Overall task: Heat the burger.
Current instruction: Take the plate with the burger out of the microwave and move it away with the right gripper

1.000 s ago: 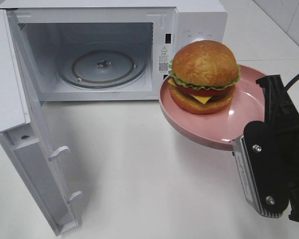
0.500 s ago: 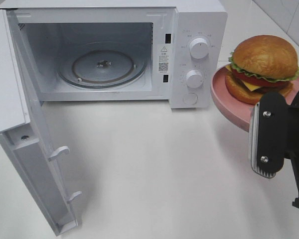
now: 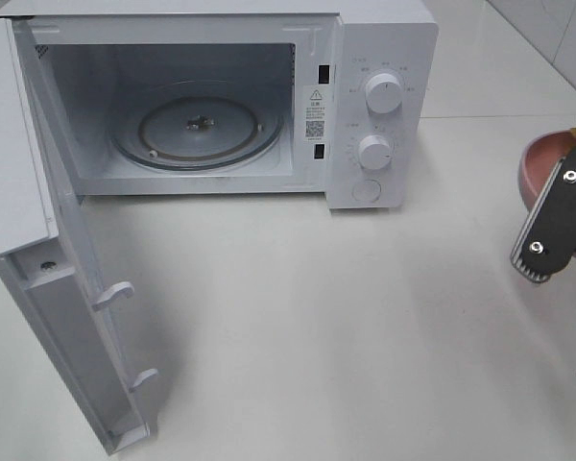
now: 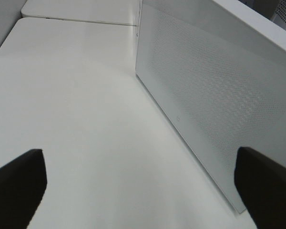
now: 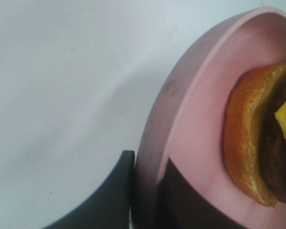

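Burger on a pink plate, held at the far right edge, away from an open microwave.

The right hand (image 5: 145, 191) is clenched on the pink plate's (image 5: 190, 119) rim, with the burger (image 5: 257, 148) resting on it. The microwave (image 3: 374, 96) stands on the white table (image 3: 317, 317), its door (image 3: 38, 240) swung wide and its glass turntable (image 3: 197, 130) bare. The left hand (image 4: 138, 188) hangs released beside the door.

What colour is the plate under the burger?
Pink. The plate shows best in the right wrist view, clamped at its rim.
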